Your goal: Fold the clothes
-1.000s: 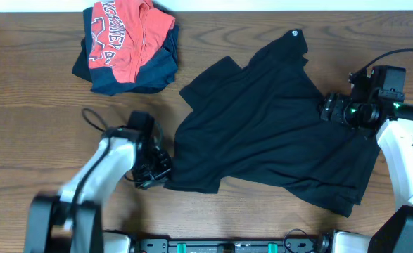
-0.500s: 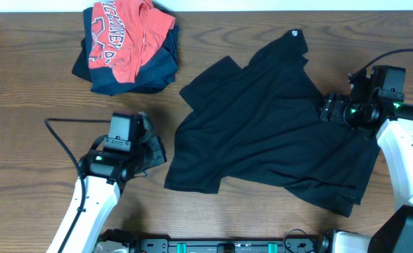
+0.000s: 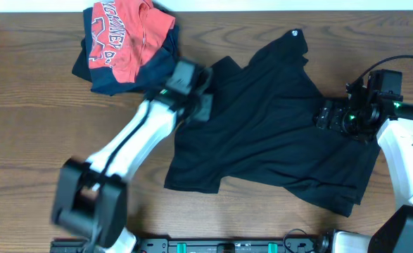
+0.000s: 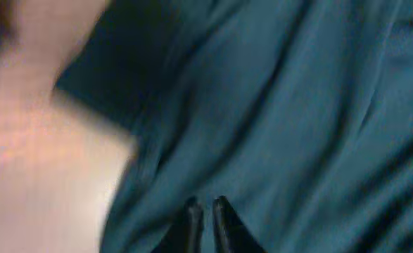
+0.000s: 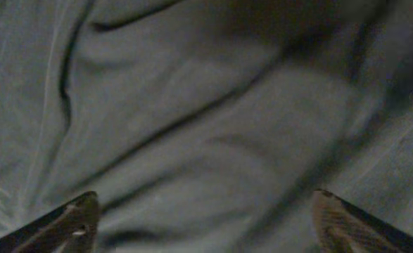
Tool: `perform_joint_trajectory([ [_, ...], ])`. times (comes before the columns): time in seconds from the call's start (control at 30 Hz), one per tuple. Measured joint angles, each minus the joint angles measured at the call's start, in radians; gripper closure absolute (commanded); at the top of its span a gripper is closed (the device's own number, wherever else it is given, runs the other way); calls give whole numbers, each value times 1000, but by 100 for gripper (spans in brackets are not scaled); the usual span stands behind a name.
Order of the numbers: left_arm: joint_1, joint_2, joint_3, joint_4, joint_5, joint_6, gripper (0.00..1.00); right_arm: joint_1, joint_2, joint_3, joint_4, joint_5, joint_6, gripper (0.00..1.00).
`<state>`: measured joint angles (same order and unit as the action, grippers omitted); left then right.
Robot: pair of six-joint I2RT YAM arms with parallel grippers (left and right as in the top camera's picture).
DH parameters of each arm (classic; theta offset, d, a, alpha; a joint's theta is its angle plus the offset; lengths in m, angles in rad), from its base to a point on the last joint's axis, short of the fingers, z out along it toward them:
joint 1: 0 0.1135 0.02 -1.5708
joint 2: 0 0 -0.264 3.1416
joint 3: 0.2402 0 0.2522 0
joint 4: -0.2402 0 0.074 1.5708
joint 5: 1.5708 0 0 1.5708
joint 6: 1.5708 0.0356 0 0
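Folding looks barely begun to us: the T-shirt (image 3: 276, 133) lies rumpled on the table (image 3: 23, 154), no fold made. Left gripper (image 4: 206, 214), nearly pressed together and empty, hovers over it; right gripper (image 5: 205, 204) is spread wide above it.

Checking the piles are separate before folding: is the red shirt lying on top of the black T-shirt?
No, the red shirt lies on the dark navy garment, left of the black T-shirt.

Overhead bright, even; left arm (image 3: 132, 140) smeared. Wrist views dim, blurred.
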<state>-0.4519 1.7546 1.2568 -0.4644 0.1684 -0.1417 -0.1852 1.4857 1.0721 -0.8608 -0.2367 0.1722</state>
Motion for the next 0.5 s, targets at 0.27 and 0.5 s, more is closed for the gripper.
perform_joint_trajectory([
  [0.27,-67,228,129,321,-58,103,41,0,0,1,-46,-2,-1,1],
  [0.5,-99,341,152,369,-100,172,20,0,0,1,-47,-2,-1,1],
])
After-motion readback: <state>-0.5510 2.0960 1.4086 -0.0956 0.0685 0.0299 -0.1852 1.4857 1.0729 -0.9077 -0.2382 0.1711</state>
